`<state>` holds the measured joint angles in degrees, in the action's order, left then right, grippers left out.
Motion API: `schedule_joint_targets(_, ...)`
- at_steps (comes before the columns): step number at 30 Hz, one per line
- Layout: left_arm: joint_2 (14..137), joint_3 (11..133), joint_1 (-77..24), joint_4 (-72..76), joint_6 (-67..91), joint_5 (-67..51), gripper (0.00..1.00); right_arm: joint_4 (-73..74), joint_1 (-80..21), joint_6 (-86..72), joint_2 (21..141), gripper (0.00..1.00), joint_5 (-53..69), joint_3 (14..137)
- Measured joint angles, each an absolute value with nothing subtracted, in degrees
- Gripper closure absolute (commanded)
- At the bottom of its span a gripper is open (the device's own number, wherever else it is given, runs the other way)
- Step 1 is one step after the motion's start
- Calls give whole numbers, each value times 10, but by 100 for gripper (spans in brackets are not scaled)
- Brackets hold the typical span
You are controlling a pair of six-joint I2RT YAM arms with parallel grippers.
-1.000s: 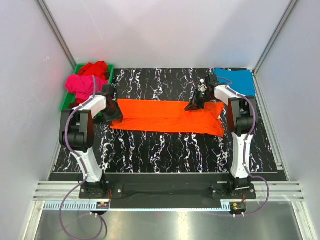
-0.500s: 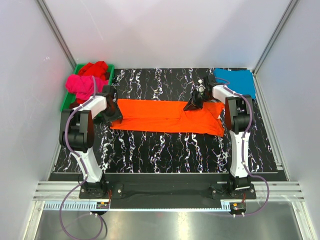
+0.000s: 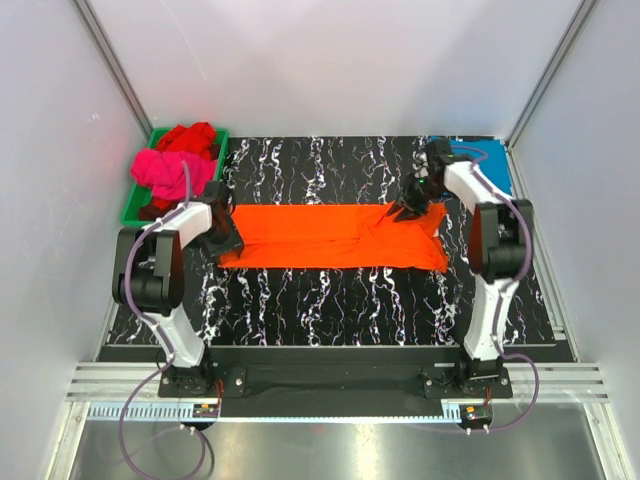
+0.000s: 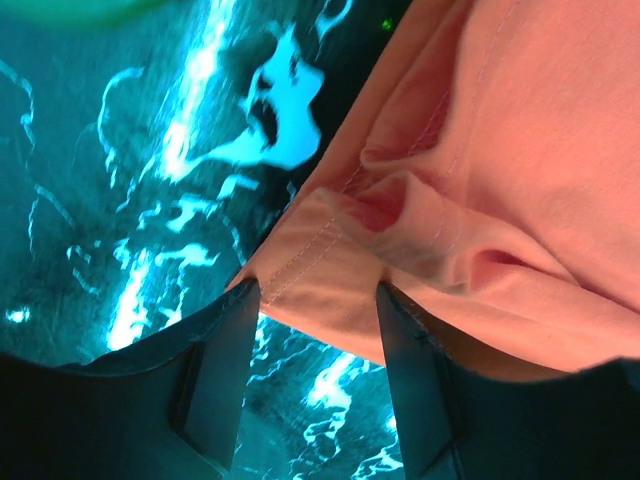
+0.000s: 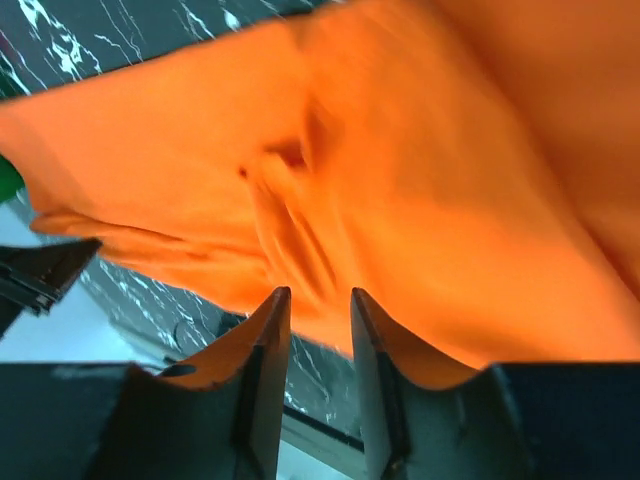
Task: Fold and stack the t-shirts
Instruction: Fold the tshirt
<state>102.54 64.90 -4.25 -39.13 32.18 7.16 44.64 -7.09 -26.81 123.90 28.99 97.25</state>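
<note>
The bright orange cotton t-shirt (image 3: 335, 237) lies flat on the black white-veined table (image 3: 330, 300) as a long band. It runs across the middle of the table from near the left edge to near the right edge.

Left claw (image 3: 226, 236): positioned at the left end of the orange shirt, low over the table. In the left wrist view its fingers (image 4: 215, 380) stand well apart, with the stitched hem corner of the shirt lying between them. The claw is open and not clamped on the cloth.

Right claw (image 3: 408, 208): positioned over the far edge of the orange shirt, toward its right end. In the right wrist view its fingers (image 5: 262, 380) are parted by a narrow gap. Wrinkled orange cloth lies just beyond the tips. No cloth is seen pinched.

The teal-blue t-shirt (image 3: 485, 165) lies flat at the far right corner of the table.

The green plastic tray (image 3: 130, 207) stands at the far left corner. It contains the crumpled magenta-pink t-shirt (image 3: 165, 172) and, behind it, the crumpled red t-shirt (image 3: 190, 137).
</note>
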Motion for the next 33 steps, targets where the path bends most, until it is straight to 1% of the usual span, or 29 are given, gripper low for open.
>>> schedule_joint_targets(3, 1009, 635, -43, -399, 320, 71, 41, 475, -43, -291, 1141, 59, 226, 924)
schedule_joint_targets(5, 1001, 634, -43, -408, 318, 72, 40, 484, -20, -312, 1074, 63, 184, 880)
schedule_joint_targets(6, 995, 634, -43, -410, 317, 72, 40, 487, -11, -321, 1050, 74, 169, 860)
schedule_joint_targets(7, 988, 634, -43, -412, 317, 72, 39, 494, 0, -330, 1024, 81, 149, 837)
schedule_joint_targets(10, 962, 634, -43, -420, 315, 73, 39, 502, 21, -359, 980, 94, 110, 776)
schedule_joint_targets(15, 918, 627, -43, -414, 318, 58, 38, 506, 41, -381, 975, 94, 66, 698)
schedule_joint_targets(18, 905, 604, -43, -387, 324, 31, 38, 505, 48, -387, 975, 94, 60, 669)
schedule_joint_targets(23, 942, 592, -43, -375, 329, 8, 38, 487, 56, -386, 978, 93, 54, 642)
schedule_joint_targets(27, 981, 592, -42, -376, 328, 13, 38, 469, 64, -375, 1012, 92, 50, 636)
schedule_joint_targets(33, 994, 606, -40, -382, 328, 22, 38, 461, 69, -347, 1030, 92, 35, 641)
